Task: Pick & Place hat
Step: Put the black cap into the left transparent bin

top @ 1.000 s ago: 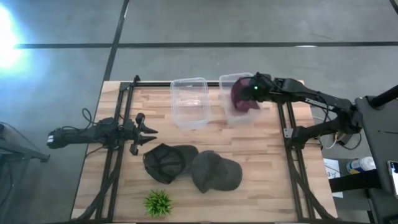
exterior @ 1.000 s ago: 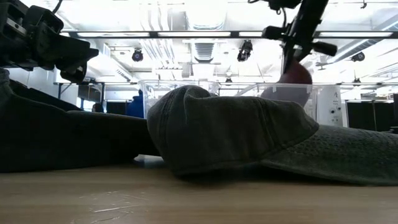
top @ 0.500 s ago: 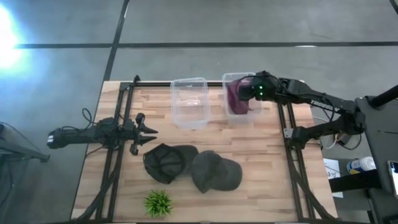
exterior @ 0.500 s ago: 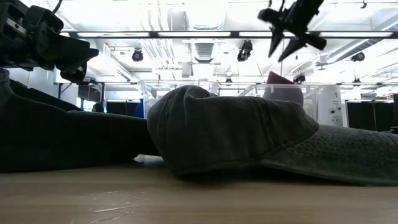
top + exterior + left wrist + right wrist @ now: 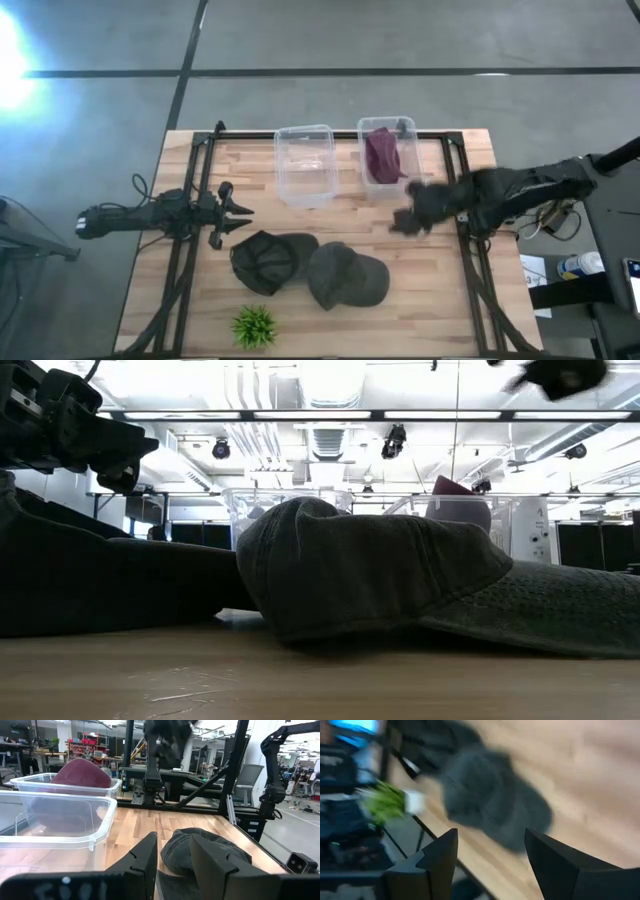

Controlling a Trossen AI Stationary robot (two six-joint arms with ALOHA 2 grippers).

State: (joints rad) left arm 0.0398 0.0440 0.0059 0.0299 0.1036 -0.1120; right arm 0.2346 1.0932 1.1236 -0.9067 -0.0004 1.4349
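Observation:
A maroon hat (image 5: pixel 382 155) lies inside the right-hand clear bin (image 5: pixel 400 190) at the table's far side; its crown shows above the bin's rim in the left wrist view (image 5: pixel 80 772) and the low view (image 5: pixel 455 500). A black hat (image 5: pixel 265 260) and a grey hat (image 5: pixel 345 275) rest on the table's near middle. My right gripper (image 5: pixel 405 222) hangs open above the table, between that bin and the grey hat (image 5: pixel 495 810), with nothing between its fingers. My left gripper (image 5: pixel 235 210) waits open at the table's left, level, pointing at the hats.
A second clear bin (image 5: pixel 305 165) stands to the left of the one with the maroon hat. A small green plant (image 5: pixel 255 325) sits at the near edge. Black frame rails (image 5: pixel 195 200) run along both sides of the table.
My right gripper has opened over the right bin and let go of the maroon hat, which has dropped into the bin. The gripper has then swung quickly toward the table's near edge, away from the bin, toward the grey hat.

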